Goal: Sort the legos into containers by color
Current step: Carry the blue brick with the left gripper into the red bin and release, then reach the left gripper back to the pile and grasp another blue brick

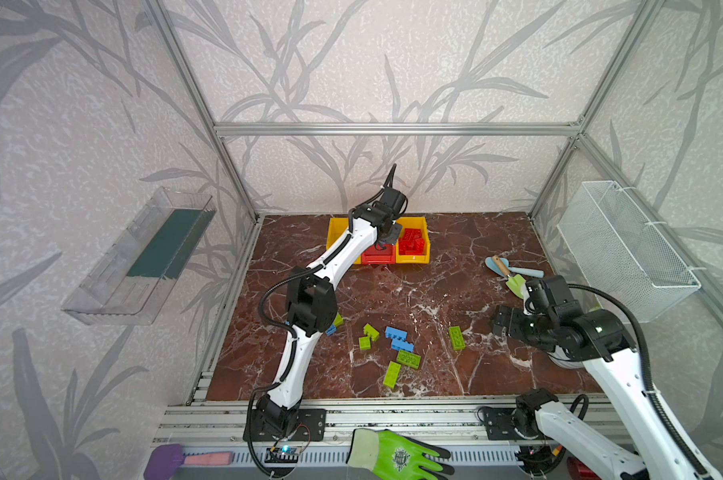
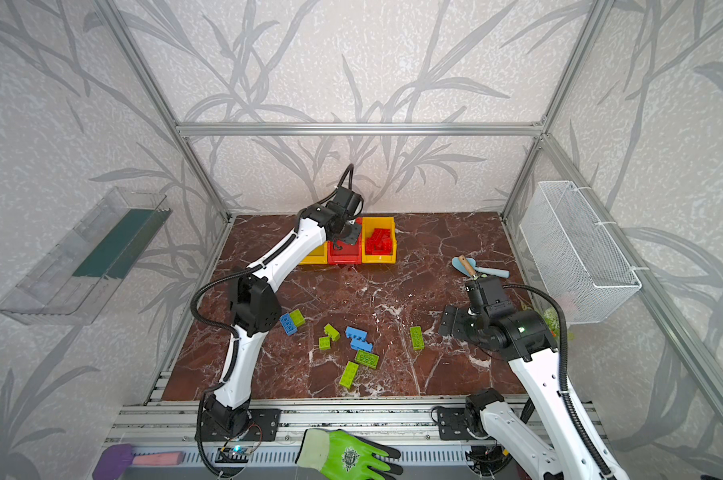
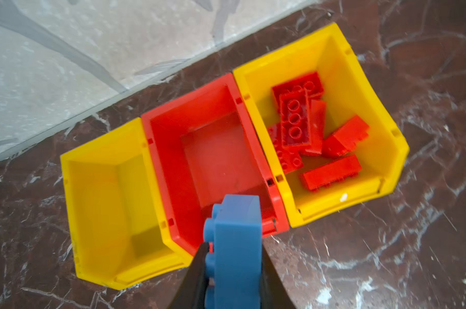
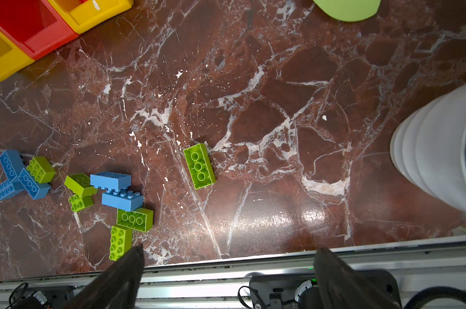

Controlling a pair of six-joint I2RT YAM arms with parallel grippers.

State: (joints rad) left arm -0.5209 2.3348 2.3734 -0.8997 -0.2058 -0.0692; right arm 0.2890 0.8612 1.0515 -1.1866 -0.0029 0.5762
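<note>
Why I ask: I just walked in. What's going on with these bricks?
Sorting bricks by colour. The left gripper is shut on a blue brick over the empty red bin. Red bricks lie in one yellow bin beside it; the other yellow bin is empty. Green and blue bricks lie loose on the table. The right gripper hangs open, holding nothing.

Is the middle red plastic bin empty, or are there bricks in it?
Empty. In the left wrist view the red plastic bin shows only bare floor; the left gripper holds a blue studded brick above it.
</note>
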